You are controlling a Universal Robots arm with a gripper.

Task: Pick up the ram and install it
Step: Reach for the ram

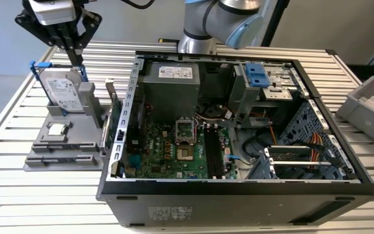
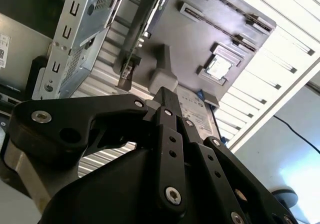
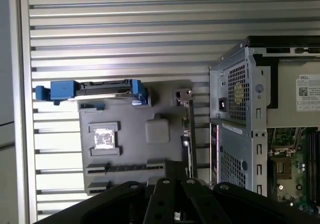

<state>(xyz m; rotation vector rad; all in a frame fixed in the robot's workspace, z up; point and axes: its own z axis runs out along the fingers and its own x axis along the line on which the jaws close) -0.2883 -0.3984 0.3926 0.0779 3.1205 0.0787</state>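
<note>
One open computer case [image 1: 239, 207], with one motherboard [image 1: 164, 153] and one power supply [image 1: 171, 90] inside. One grey stand [image 1: 47, 162], carrying one hard drive [image 1: 64, 90], one processor chip [image 1: 58, 129] and one green card [image 1: 116, 119].

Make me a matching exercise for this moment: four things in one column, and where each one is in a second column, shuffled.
Things:
1. gripper
2. hard drive
3. square chip
4. motherboard

Places:
A. lying flat on the grey holder
B. inside the open computer case
C. in the air over the hard drive's top end
D. standing on edge in the grey holder

Pairs: 1-C, 2-D, 3-A, 4-B
</note>
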